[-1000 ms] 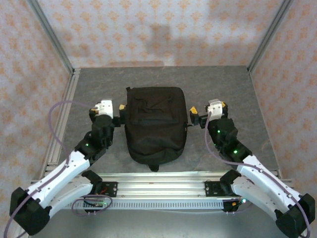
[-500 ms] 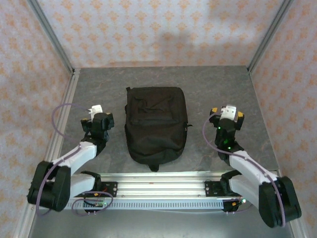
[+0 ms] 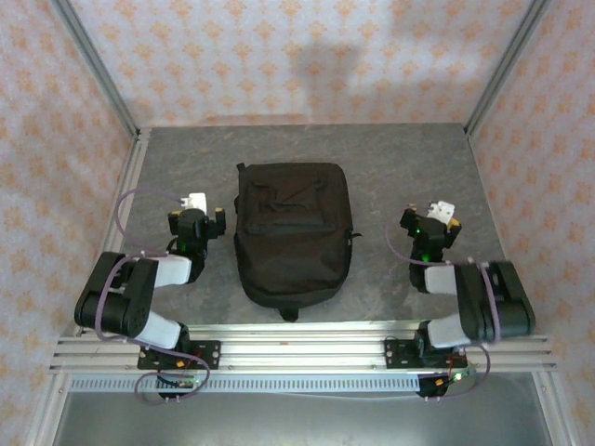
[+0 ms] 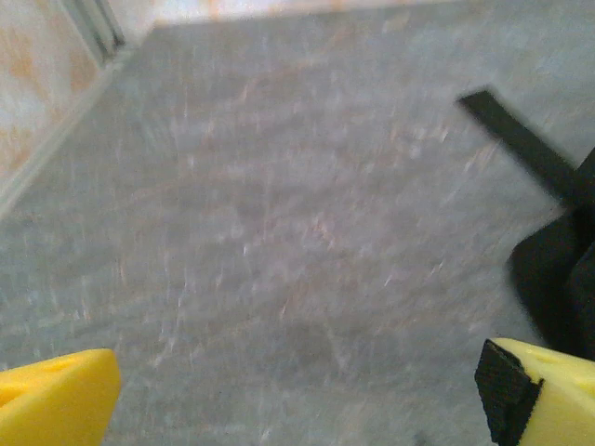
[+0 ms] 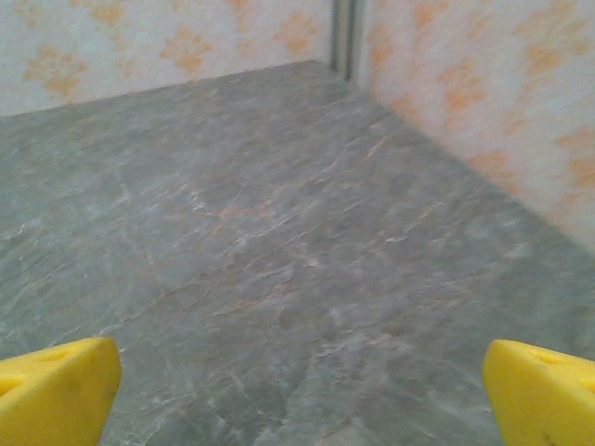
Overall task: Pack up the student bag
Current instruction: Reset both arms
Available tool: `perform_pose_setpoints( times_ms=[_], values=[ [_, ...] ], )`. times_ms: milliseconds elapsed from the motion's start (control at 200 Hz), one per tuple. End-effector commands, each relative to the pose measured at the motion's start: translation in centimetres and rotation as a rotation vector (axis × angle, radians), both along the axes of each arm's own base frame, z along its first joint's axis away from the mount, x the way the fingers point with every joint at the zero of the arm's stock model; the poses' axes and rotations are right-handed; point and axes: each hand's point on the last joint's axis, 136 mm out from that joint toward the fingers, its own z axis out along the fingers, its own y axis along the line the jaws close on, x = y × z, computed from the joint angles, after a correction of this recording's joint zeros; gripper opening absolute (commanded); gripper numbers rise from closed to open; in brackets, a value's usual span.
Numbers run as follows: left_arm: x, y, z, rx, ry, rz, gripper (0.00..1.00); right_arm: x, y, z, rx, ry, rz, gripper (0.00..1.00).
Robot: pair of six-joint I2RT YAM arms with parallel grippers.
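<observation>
Student bag (image 3: 293,232): a large black fabric backpack lying flat in the middle of the table (image 3: 400,158), with its long side running from near to far. Its front pocket panel faces up and a small loop sits at its near end.
Left gripper (image 3: 197,218): just left of the bag, beside its far half and not touching it. The jaws are spread wide and hold nothing.
Left wrist view: two yellow fingertips (image 4: 56,404) sit at the bottom corners with bare grey surface between them. The edge of the bag shows dark at the right. A black strap (image 4: 521,144) lies flat on the surface beyond it. The picture is blurred, so the strap is probably part of the bag, but the join is not clear.
Right gripper (image 3: 429,223): to the right of the bag, farther off than the left one, over bare table. Its jaws are also spread wide and empty.
Right wrist view: yellow fingertips (image 5: 56,390) sit low at both corners. The marbled grey surface runs back to a corner of the patterned wall panels (image 5: 465,84).
Arms: both are folded close to their bases, which are bolted to the aluminium rail (image 3: 297,348) at the near edge.
Surroundings: peach-patterned panels enclose the table on three sides.
</observation>
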Motion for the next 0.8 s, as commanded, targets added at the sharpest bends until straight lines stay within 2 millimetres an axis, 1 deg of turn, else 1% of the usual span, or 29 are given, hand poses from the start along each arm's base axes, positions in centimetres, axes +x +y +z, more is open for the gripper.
perform_pose_setpoints(
  times_ms=[0, 20, 30, 50, 55, 60, 85, 110, 145, 175, 200, 250, 315, 370, 500, 796],
  values=[
    [1.8, 0.5, 1.7, -0.060, -0.075, -0.023, 1.00, 2.6, 4.6, -0.1, 0.058, 0.017, 0.287, 1.00],
    [1.7, 0.6, 1.5, -0.066, -0.053, -0.020, 1.00, 2.5, 5.1, -1.0, 0.069, 0.112, 0.332, 0.99],
    [1.7, 0.6, 1.5, -0.066, -0.043, -0.020, 1.00, 3.0, 5.2, -0.8, 0.076, 0.120, 0.347, 0.99],
    [1.7, 0.6, 1.5, -0.066, -0.051, -0.021, 1.00, 3.5, 4.9, -0.4, 0.105, 0.073, 0.348, 0.99],
    [1.7, 0.6, 1.6, -0.065, -0.058, -0.020, 1.00, 3.4, 4.7, -0.6, 0.115, 0.072, 0.344, 0.99],
    [1.8, 0.6, 1.6, -0.064, -0.063, -0.021, 1.00, 3.5, 4.6, -0.4, 0.125, 0.040, 0.341, 0.99],
    [1.8, 0.7, 1.6, -0.064, -0.063, -0.020, 1.00, 3.6, 3.7, -0.1, 0.146, 0.000, 0.311, 0.99],
    [1.7, 0.6, 1.5, -0.067, -0.046, -0.020, 1.00, 3.6, 3.1, -0.5, 0.153, 0.043, 0.269, 0.99],
    [1.8, 0.7, 1.6, -0.065, -0.064, -0.020, 1.00, 3.6, 3.0, -0.7, 0.138, 0.104, 0.254, 0.99],
    [1.7, 0.6, 1.5, -0.065, -0.049, -0.020, 1.00, 3.8, 3.1, -0.6, 0.120, 0.077, 0.242, 0.99],
    [1.8, 0.6, 1.6, -0.066, -0.056, -0.020, 1.00, 3.8, 2.8, -0.4, 0.115, 0.050, 0.221, 0.99],
    [1.7, 0.7, 1.5, -0.065, -0.051, -0.019, 1.00, 3.6, 2.3, -0.6, 0.118, 0.089, 0.185, 0.99],
    [1.7, 0.7, 1.5, -0.065, -0.051, -0.020, 1.00, 3.7, 2.3, -0.5, 0.115, 0.067, 0.186, 0.99],
    [1.8, 0.7, 1.6, -0.065, -0.057, -0.019, 1.00, 3.6, 2.3, -0.6, 0.117, 0.089, 0.183, 0.99],
    [1.7, 0.6, 1.5, -0.063, -0.055, -0.020, 1.00, 3.5, 2.4, -0.4, 0.109, 0.069, 0.188, 0.99],
    [1.7, 0.6, 1.6, -0.062, -0.055, -0.020, 1.00, 3.5, 2.7, -0.4, 0.070, 0.081, 0.173, 0.99]
  ],
)
